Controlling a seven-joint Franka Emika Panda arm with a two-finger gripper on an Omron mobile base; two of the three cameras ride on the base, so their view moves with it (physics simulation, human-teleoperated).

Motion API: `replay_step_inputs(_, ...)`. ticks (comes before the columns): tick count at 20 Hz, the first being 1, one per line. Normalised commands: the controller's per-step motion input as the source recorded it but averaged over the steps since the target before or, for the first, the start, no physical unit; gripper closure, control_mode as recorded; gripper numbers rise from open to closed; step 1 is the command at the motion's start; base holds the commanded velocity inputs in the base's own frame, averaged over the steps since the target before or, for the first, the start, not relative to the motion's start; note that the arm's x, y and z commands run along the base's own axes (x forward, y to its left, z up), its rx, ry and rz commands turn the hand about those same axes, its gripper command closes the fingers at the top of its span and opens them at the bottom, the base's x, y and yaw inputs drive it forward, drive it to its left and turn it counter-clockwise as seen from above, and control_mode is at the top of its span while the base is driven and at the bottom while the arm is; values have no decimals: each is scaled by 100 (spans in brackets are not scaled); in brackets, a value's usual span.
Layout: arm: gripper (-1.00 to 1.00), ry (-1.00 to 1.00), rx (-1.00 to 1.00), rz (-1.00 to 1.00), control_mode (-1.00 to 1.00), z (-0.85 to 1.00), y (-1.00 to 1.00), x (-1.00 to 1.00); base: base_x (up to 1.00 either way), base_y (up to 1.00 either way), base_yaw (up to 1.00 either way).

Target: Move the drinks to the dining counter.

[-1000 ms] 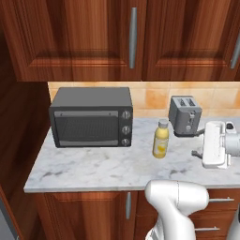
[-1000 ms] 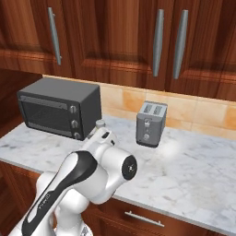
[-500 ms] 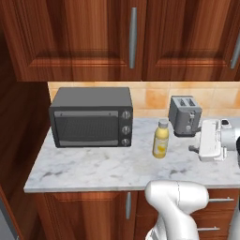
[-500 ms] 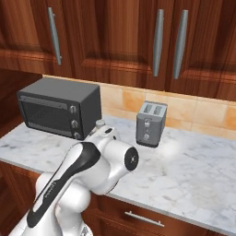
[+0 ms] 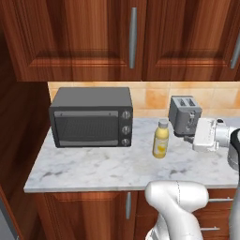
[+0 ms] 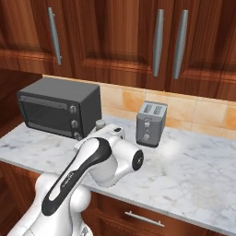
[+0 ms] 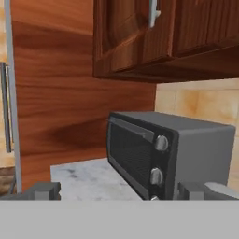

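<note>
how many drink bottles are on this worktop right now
1: the yellow bottle stands on the marble worktop between the toaster oven and the toaster. Others may be hidden behind the arm.

Yellow bottle (image 5: 161,138) upright btwn oven/toaster

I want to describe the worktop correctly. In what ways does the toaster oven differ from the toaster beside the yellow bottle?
The toaster oven is wide, dark grey and box-shaped; the toaster is narrower and lighter grey. The toaster oven has a front door with three knobs at the right; the toaster has two slots on top. The toaster oven stands left of the yellow bottle, the toaster right. Both stand upright against the tile backsplash.
</note>
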Motion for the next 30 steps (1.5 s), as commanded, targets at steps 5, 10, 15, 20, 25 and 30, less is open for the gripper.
replay_step_inputs(5, -100, 10, 2, -9, -100, 0, 0, 38, 0, 0, 0)
replay_step_inputs(10, -100, 9, 0, -10, -100, -1, 0, 28, 0, 0, 0)
replay_step_inputs(15, -100, 5, 0, -7, -100, -13, -1, 36, 0, 0, 0)
replay_step_inputs(20, -100, 2, 0, -3, -100, -18, 0, 41, 0, 0, 0)
replay_step_inputs(25, -100, 0, 0, -1, -100, -19, -2, 36, 0, 0, 0)
replay_step_inputs(30, -100, 0, 0, 0, -100, -19, -6, 23, 0, 0, 0)
